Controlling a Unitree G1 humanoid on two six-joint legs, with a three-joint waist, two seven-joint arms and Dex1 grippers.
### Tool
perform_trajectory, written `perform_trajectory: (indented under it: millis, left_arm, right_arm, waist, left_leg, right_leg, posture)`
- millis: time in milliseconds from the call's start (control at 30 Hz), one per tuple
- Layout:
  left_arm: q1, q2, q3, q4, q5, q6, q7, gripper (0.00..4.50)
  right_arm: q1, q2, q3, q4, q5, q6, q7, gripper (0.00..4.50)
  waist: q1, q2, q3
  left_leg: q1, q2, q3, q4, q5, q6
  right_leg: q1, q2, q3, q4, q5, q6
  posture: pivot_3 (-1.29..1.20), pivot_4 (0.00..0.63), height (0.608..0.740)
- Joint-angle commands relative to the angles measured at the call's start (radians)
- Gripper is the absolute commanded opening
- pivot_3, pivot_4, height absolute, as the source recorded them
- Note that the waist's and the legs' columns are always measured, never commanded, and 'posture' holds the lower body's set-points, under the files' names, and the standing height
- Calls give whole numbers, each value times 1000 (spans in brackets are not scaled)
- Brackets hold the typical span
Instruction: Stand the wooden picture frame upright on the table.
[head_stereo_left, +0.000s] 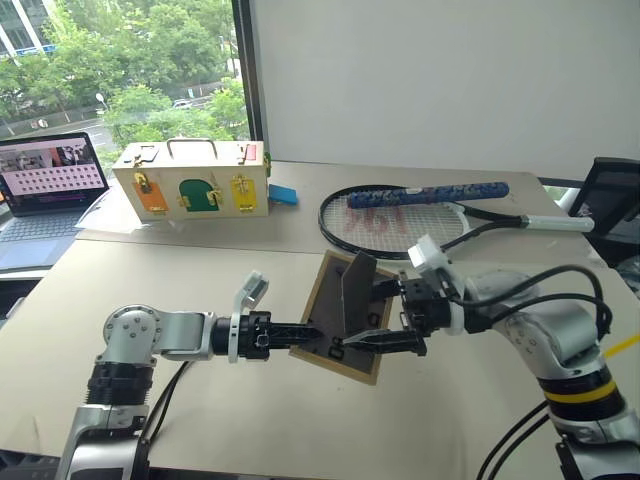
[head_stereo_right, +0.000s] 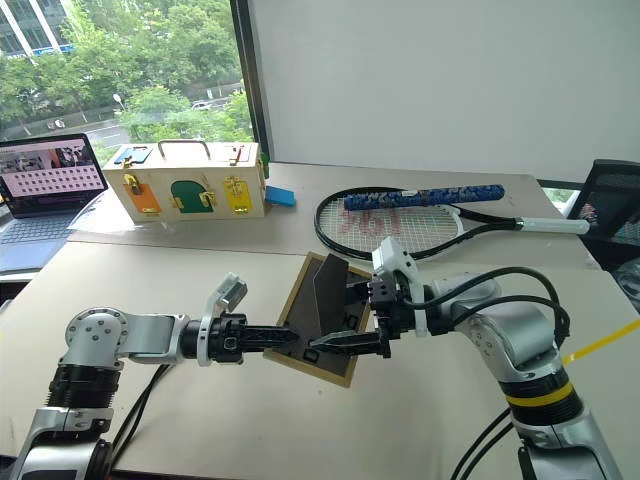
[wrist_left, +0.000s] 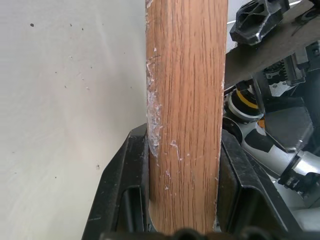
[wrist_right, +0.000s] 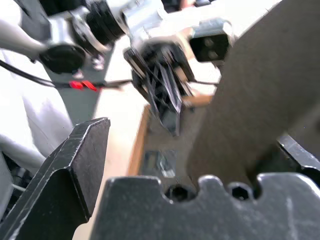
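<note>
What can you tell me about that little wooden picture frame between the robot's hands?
The wooden picture frame is a small light-wood rectangle, held tilted above the table with its dark grey back showing. Its fold-out stand is swung out. The left gripper has its jaws closed on the scuffed wooden edge; the right gripper, jaws open, sits at the stand.

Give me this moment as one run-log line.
left gripper: shut on wooden picture frame edge | right gripper: open around fold-out stand | frame: tilted, back up, over table, not standing
</note>
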Motion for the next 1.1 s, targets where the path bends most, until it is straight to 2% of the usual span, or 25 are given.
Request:
perform_trajectory:
  millis: [33,167,233,267,333,533,667,867,1000,1033,1100]
  left_arm:
    - [11,20,80,-21,-23,-42,-39,1155]
    - [17,55,107,-12,-33,-19,-89,1155]
    - [-9,90,79,72,-81,66,-121,1155]
    - [-27,132,6,145,-163,92,-151,1155]
    - [-58,180,-78,233,-235,106,-177,1155]
    - [-140,232,-207,368,-340,106,-200,1155]
    - [-165,248,-261,387,-374,106,-205,1155]
    - [-171,245,-286,392,-396,106,-195,1155]
    - [-169,237,-269,391,-388,106,-183,1155]
    - [-167,233,-259,386,-379,106,-178,1155]
    - [-153,228,-243,353,-361,102,-172,1155]
  right_arm:
    - [5,-79,-88,125,-87,-132,7,4459]
    - [-1,-128,-141,219,-127,-228,18,4459]
    - [-4,-118,-145,261,-184,-330,-13,4459]
    - [0,-111,-133,283,-233,-407,-32,4459]
    - [4,-88,-101,340,-356,-617,-88,4459]
    - [-3,-20,9,443,-715,-1232,-313,4459]
    - [-24,24,36,458,-867,-1451,-469,4459]
    - [-73,85,35,458,-1008,-1550,-646,4459]
    - [-77,97,57,452,-986,-1559,-659,4459]
    - [-75,98,64,449,-974,-1557,-653,3960]
    - [-74,100,80,447,-955,-1554,-644,3585]
  waist:
    - [0,0,0]
    - [0,0,0]
    - [-2,0,0]
    - [-4,0,0]
    - [-9,0,0]
    - [-12,0,1]
    - [-11,0,1]
    - [-7,0,1]
    - [-2,0,1]
    - [-1,0,1]
    - [-1,0,1]
  left_leg:
    - [0,0,0,0,0,0]
    - [0,0,0,0,0,0]
    - [0,0,0,-1,0,0]
    - [0,0,0,-1,0,1]
    - [0,0,0,-1,0,1]
    - [0,0,0,-1,0,1]
    - [0,0,0,-3,0,0]
    - [0,0,0,-4,2,-3]
    - [0,0,0,-4,2,-3]
    - [0,0,0,-4,2,-3]
    - [0,0,0,-4,2,-3]
  right_leg:
    - [0,0,0,0,0,0]
    - [0,0,0,0,0,0]
    - [0,0,0,-1,0,0]
    - [0,0,0,-1,0,0]
    - [-1,0,0,0,-1,1]
    - [-1,0,0,0,-3,6]
    - [-1,0,0,-1,-2,3]
    - [-1,0,0,0,0,0]
    - [0,0,-1,0,0,0]
    - [0,0,-1,0,0,0]
    - [0,0,-1,0,0,-1]
  posture:
    - [0,150,739]
    - [0,150,739]
    - [0,150,739]
    - [0,150,739]
    - [0,150,739]
    - [0,150,739]
    - [0,150,739]
    - [0,150,739]
    - [0,150,739]
    - [0,150,739]
    - [0,150,739]
